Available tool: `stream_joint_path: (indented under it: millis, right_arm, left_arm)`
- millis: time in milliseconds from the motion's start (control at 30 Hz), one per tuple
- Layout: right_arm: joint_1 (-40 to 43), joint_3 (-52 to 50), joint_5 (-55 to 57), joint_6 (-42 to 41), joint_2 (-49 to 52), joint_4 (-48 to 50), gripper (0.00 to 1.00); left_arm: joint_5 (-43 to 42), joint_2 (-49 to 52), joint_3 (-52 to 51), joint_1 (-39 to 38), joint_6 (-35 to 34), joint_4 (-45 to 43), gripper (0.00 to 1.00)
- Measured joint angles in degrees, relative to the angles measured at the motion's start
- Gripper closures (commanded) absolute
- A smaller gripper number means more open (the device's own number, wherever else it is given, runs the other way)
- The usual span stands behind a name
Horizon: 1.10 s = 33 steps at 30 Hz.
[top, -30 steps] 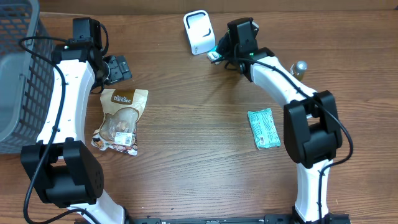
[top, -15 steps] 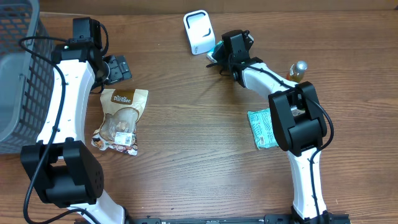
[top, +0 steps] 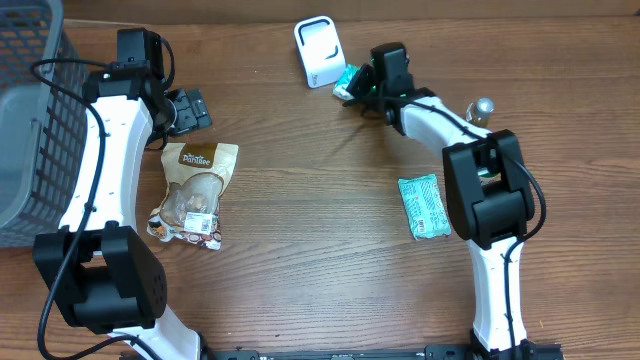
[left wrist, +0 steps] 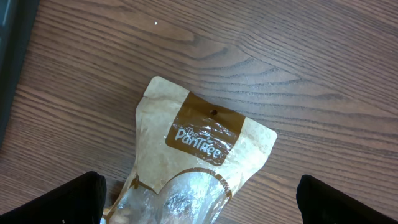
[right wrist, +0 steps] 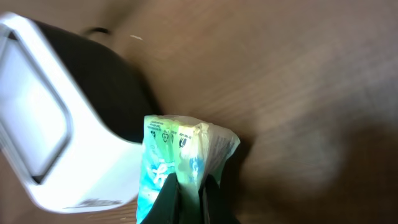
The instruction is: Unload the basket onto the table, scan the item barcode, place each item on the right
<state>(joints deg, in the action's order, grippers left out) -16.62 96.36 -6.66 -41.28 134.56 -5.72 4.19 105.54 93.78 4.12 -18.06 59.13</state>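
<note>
My right jaws are pinched shut on a small green-and-white packet, holding it just beside the white scanner on its right-hand side; I cannot tell whether the two touch. My left jaws are spread wide with nothing between them, hovering over the top of a brown snack pouch that lies flat on the wooden tabletop, well to the left of the scanner. A second green packet lies well apart from the scanner, nearer my right arm's base.
</note>
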Motion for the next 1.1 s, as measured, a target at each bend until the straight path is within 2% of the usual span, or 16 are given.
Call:
stream_joint_path:
  millis: [133, 300, 467, 633, 800, 1100]
  right_arm:
    - [0.1, 0.0, 0.0, 7.5, -2.9, 0.2, 0.96]
    - [-3.3, 1.3, 9.9, 23.8, -7.3, 1.5, 0.96]
    - [-9.2, 1.8, 22.3, 41.7, -7.7, 8.6, 0.96]
    - [-13.2, 1.8, 27.5, 56.4, -7.7, 17.6, 0.96]
    - [-13.4, 1.9, 31.1, 62.8, -7.5, 21.2, 0.96]
    - [-11.1, 1.9, 32.5, 65.4, -0.8, 21.4, 0.96]
  left_arm:
    - [0.0, 0.0, 0.0, 0.0, 0.0, 0.0, 0.00]
    - [0.0, 0.0, 0.0, 0.0, 0.0, 0.0, 0.01]
    - [0.0, 0.0, 0.0, 0.0, 0.0, 0.0, 0.01]
    - [0.0, 0.0, 0.0, 0.0, 0.0, 0.0, 0.01]
    - [0.0, 0.0, 0.0, 0.0, 0.0, 0.0, 0.00]
    - [0.0, 0.0, 0.0, 0.0, 0.0, 0.0, 0.00]
